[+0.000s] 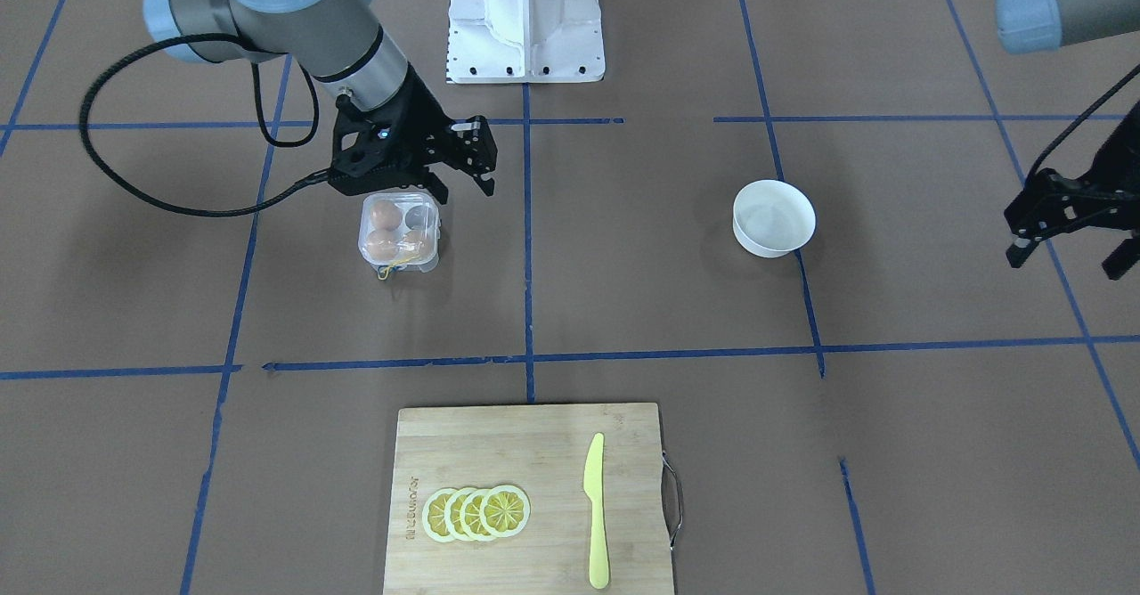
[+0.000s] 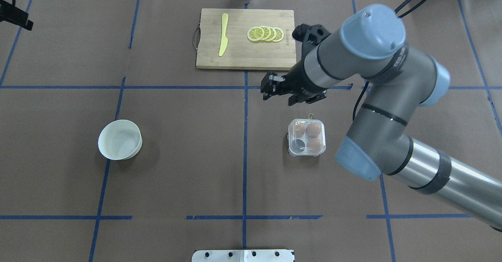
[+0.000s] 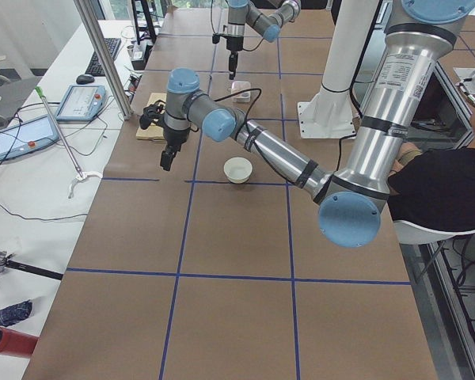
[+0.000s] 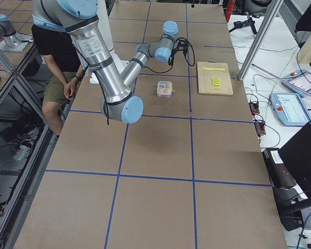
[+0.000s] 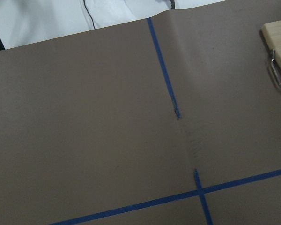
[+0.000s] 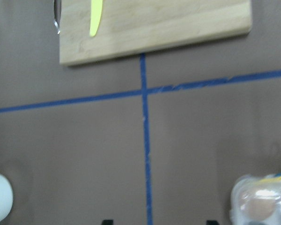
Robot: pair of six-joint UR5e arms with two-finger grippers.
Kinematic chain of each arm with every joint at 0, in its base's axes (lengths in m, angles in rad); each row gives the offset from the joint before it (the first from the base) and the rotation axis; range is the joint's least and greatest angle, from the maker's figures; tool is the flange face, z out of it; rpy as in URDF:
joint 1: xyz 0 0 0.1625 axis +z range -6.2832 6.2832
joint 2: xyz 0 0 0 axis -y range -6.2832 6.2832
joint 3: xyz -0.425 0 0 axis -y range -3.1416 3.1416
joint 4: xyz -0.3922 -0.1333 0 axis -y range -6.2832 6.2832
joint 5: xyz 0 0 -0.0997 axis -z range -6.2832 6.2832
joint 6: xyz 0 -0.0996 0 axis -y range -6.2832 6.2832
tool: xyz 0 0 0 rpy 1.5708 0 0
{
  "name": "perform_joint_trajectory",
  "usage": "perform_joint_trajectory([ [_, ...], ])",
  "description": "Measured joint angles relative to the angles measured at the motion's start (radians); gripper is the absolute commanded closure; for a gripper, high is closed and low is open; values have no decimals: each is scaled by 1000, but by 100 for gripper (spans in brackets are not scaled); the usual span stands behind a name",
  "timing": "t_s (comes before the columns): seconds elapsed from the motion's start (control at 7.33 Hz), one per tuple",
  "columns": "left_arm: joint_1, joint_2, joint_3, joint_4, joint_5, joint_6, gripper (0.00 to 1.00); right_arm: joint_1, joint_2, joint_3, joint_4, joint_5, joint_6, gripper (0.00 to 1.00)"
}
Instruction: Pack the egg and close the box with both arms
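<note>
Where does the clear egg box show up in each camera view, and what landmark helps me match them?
Front-facing: box left of centre.
Overhead: box right of centre.
Exterior left: box far, tiny, top centre.
Exterior right: box upper centre.
Left wrist: not in it.
Right wrist: box bottom right corner, cropped.
Shared landmark: wooden cutting board.

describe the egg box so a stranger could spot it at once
Start at the wooden cutting board at the table's far edge and come toward the robot, just right of the centre blue tape line, near the right gripper. The box there is small clear plastic holding three brown eggs, unlike the empty white bowl on the left.
</note>
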Motion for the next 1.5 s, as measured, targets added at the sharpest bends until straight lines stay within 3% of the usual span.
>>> perform_joint_trajectory([
  [0.27, -91, 20, 57, 10, -10, 152, 0, 200, -64, 27, -176, 85, -315, 0],
  [0.55, -163, 73, 87, 18, -52, 290, 0, 450, -186, -14, -310, 176, -820, 0],
  [0.82, -209, 132, 103, 19, -65, 398, 0, 641, -343, -59, -368, 222, -1202, 0],
  [1.09, -269, 183, 145, 18, -69, 530, 0, 781, -460, -117, -372, 251, -1417, 0],
  [1.5, -311, 240, 233, -52, -118, 570, 0, 828, -519, -176, -358, 251, -1477, 0],
])
